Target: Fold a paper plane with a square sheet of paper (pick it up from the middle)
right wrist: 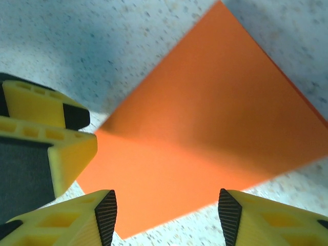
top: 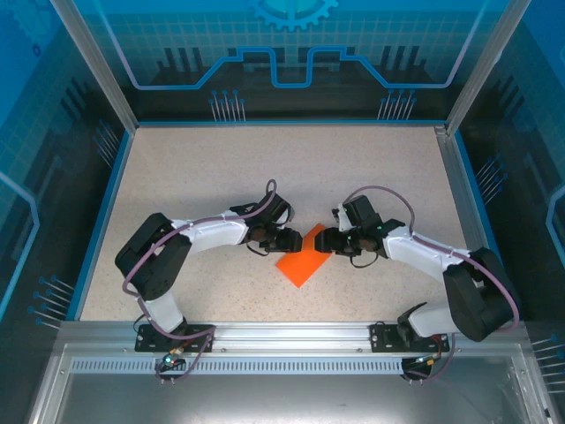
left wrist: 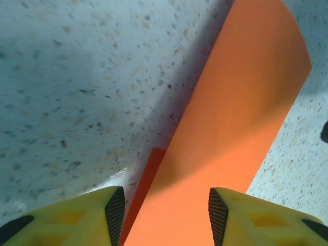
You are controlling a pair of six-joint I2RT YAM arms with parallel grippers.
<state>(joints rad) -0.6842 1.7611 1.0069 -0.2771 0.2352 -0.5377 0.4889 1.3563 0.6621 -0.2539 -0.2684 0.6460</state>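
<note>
Up top, my two wrists crowd together mid-table and their dark tips stay just apart. The left gripper point(top: 296, 238) and right gripper point(top: 320, 240) sit nose to nose, covering the far corner of the square sheet of paper point(top: 302, 266). All I get there is an orange diamond poking out toward my bases, flat on the speckled table point(top: 221, 177).

At my left wrist, the left gripper point(left wrist: 166, 215) is spread, its yellow fingers point(left wrist: 66, 220) cut off by the bottom edge. The sheet point(left wrist: 241, 118) runs up between them as a long orange band, its near end out of frame. A darker orange strip point(left wrist: 148, 174) peeks out along its left side, so there's a second layer underneath. I can't tell whether my pads touch it.

At my right wrist, the right gripper point(right wrist: 166, 215) is spread too, fingers point(right wrist: 77, 220) clipped at the bottom. The sheet point(right wrist: 205, 128) lies under the gap, plain and bright, one corner pointing away, shadow across its far half. My other gripper's yellow finger point(right wrist: 46, 148) sits just beside the paper's left corner
</note>
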